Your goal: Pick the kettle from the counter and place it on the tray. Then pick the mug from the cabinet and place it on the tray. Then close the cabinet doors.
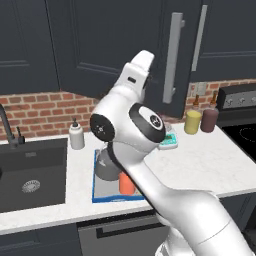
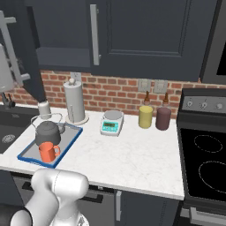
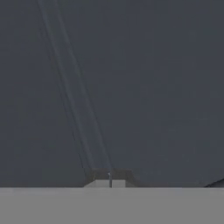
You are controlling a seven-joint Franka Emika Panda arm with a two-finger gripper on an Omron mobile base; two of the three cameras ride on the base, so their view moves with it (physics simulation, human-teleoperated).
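Note:
The blue-rimmed tray (image 2: 26, 158) lies on the white counter (image 2: 132, 154) beside the sink. On it stand the dark grey kettle (image 2: 47, 132) and, in front, the orange mug (image 2: 47, 151). From the left base view my arm hides part of the kettle (image 1: 105, 169) and the mug (image 1: 126, 185). My hand (image 1: 141, 65) is raised against the wall cabinet, beside a door (image 1: 177, 95) that stands swung out with its bar handle (image 1: 173, 57) facing me. In the hand view the gripper (image 3: 109, 180) is shut and empty, right up against a dark door panel (image 3: 144, 87).
The black sink (image 1: 30, 175) and a soap bottle (image 1: 76, 135) are left of the tray. Along the brick wall stand a paper-towel roll (image 2: 75, 103), a kitchen scale (image 2: 111, 122), a yellow jar (image 2: 145, 117) and a dark red jar (image 2: 163, 118). The stove (image 2: 207, 163) is at the right.

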